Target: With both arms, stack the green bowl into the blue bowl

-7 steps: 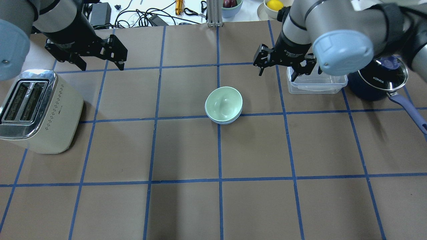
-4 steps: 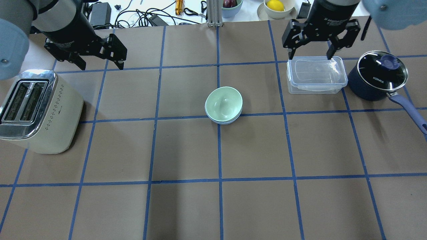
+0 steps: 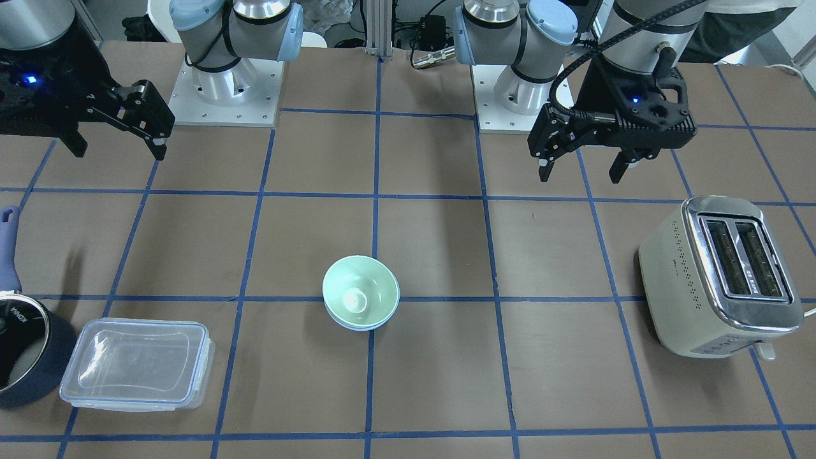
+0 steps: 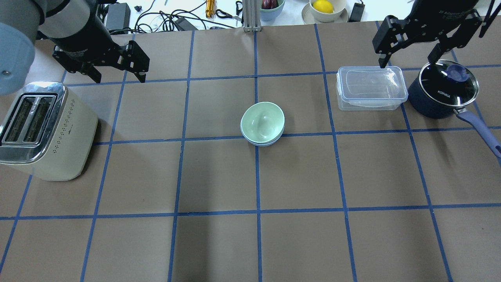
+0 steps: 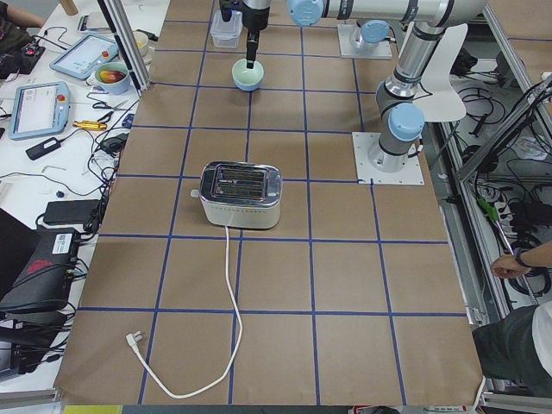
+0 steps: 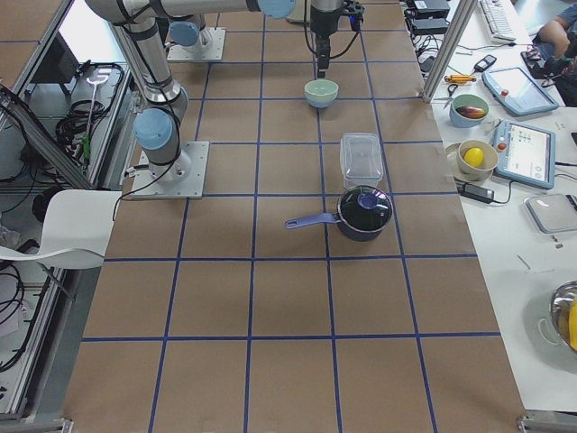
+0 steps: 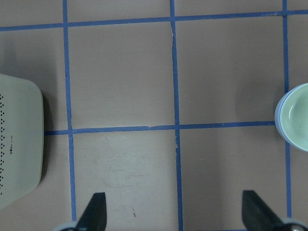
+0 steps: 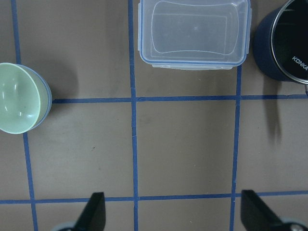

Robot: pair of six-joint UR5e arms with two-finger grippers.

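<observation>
Near the middle of the overhead frame, the green bowl (image 4: 262, 122) sits nested inside the blue bowl (image 4: 263, 143), of which only a thin rim shows under it. The pair stands by a crossing of the blue tape lines, and nothing touches it. One second ago my right claw (image 4: 407, 59) was closer to the bowls. Now it is at the upper right of the frame, over the far edge of the plastic container (image 4: 371, 88) and beside the saucepan (image 4: 444, 92), well apart from the stack. Its fingers are spread wide and hold nothing. My left claw (image 4: 117, 76) has not moved. It hangs at the upper left, behind the toaster (image 4: 43, 129), also spread and empty. I judge from this that the stacking is done and the release was clean, because the green bowl looks level and settled. I think only the return of my arms to rest remains.
</observation>
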